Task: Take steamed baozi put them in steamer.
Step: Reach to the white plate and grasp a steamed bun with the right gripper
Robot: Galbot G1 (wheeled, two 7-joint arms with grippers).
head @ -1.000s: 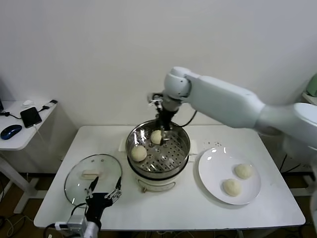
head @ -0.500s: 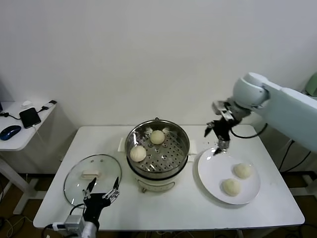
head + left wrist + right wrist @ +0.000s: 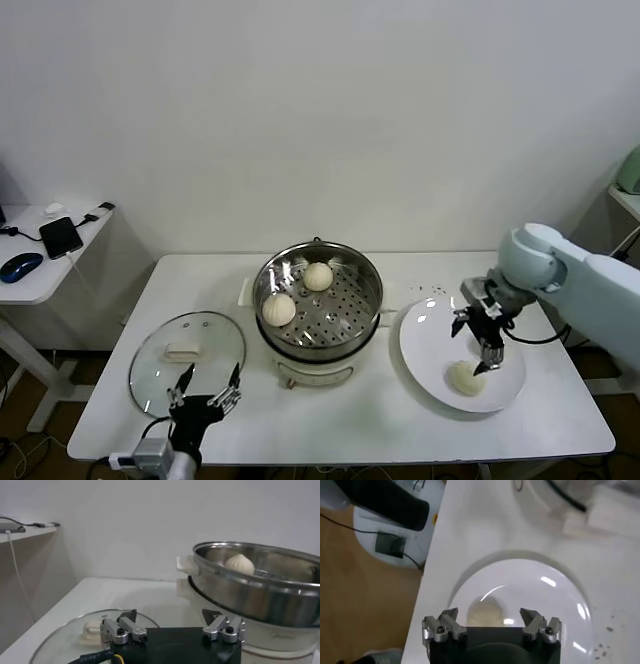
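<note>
The steamer [image 3: 372, 290] stands mid-table with two baozi on its perforated tray, one at the back [image 3: 318, 276] and one at the left [image 3: 280, 309]. To its right lies a white plate [image 3: 425, 338] with one baozi [image 3: 465, 378] showing. My right gripper [image 3: 480, 345] hangs open low over the plate. In the right wrist view a baozi [image 3: 487, 611] lies on the plate [image 3: 555, 605] just beyond the spread right gripper [image 3: 490, 617], untouched. My left gripper [image 3: 205, 385] waits open near the table's front edge; its view shows the left gripper [image 3: 172, 617], the steamer [image 3: 260, 592] and a baozi [image 3: 240, 562].
A round glass lid [image 3: 188, 348] lies flat on the table left of the steamer, also the glass lid [image 3: 75, 637] under my left gripper. A side table at far left carries a phone [image 3: 62, 235] and a mouse [image 3: 22, 265].
My right arm has swung from over the steamer's back to the plate and come down low over it, empty. The bun it stood over stays in the steamer. The left arm is unmoved.
</note>
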